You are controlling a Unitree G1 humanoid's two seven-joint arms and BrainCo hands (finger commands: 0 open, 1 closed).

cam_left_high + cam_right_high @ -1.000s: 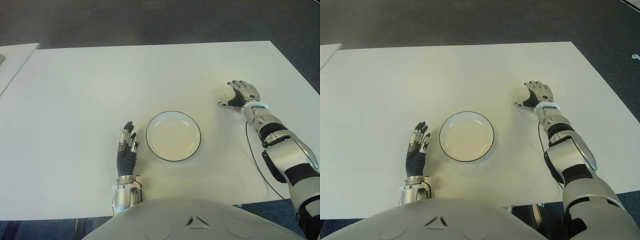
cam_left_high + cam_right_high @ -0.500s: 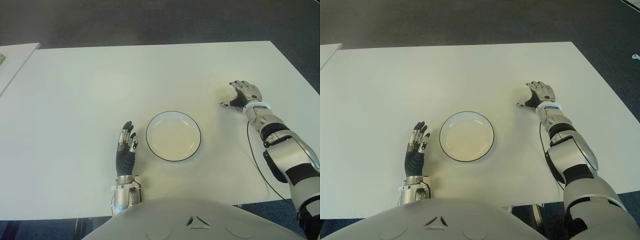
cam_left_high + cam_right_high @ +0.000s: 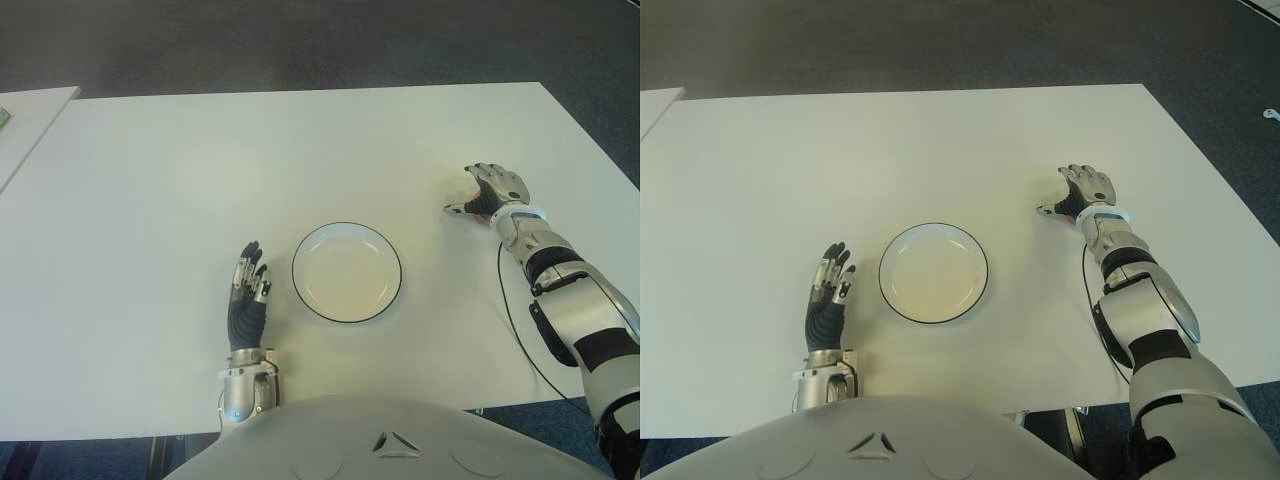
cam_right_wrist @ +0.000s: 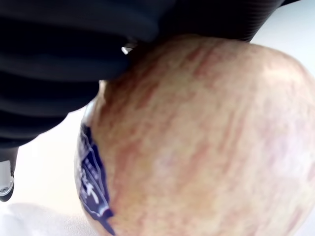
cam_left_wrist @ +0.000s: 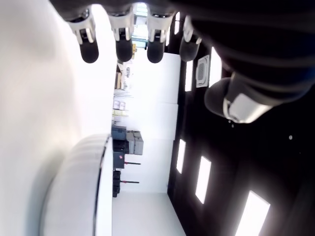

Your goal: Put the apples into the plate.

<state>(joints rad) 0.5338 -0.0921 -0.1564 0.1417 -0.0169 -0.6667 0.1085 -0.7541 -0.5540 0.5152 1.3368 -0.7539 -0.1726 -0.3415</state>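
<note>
Starting to the left of the plate (image 3: pixel 347 272): the left hand (image 3: pixel 247 296) shows just beside the plate's left rim, palm turned sideways, fingers straight and loosely spread, holding nothing. Its wrist view confirms it, four fingertips (image 5: pixel 89 49) in a row with gaps between them and the thumb apart, nothing in the palm.

On to the plate itself: round, white, thin dark rim, sitting near the table's front edge, dish bare. The rim's curve (image 5: pixel 101 196) shows pale in the left wrist view.

Now right of the plate, well apart from it and a little farther back on the table: the right hand (image 3: pixel 492 189), fingers spread open and thumb jutting toward the plate. From the head views the fruit is almost wholly hidden under the palm. The right wrist view settles it: an apple (image 4: pixel 197 142) fills the frame, pale yellow skin streaked with red, pressed against the black palm, fingers open around it. The apple is round, so no long axis to call, and neither stem nor base can be made out. A dark blue sticker (image 4: pixel 93 182) sits on its side; pale marks on it, not readable.
</note>
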